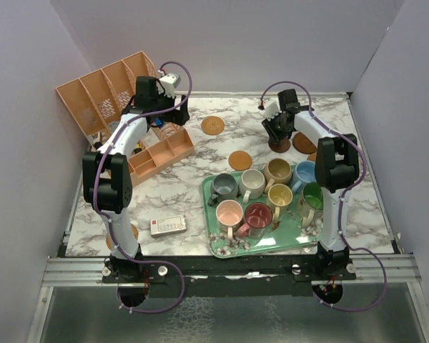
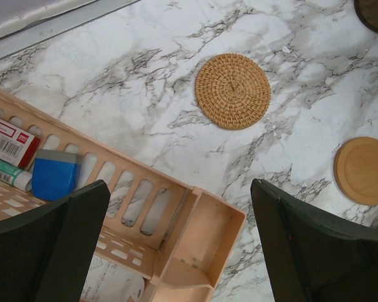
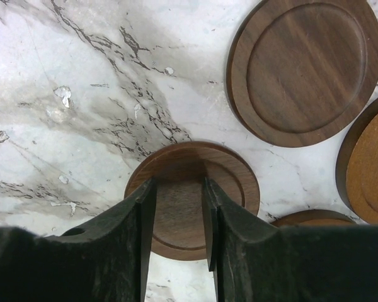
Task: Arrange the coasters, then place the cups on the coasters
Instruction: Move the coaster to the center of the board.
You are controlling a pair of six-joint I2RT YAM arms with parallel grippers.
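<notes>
Your right gripper hangs narrowly parted, pinching nothing, over a dark wooden coaster lying flat on the worktop. Expect it light, stiff and thin: take it by the rim. Your left gripper gapes empty.

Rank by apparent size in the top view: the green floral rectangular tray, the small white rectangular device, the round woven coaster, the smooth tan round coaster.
1. green floral rectangular tray
2. small white rectangular device
3. round woven coaster and smooth tan round coaster: they look alike, so tied.
</notes>
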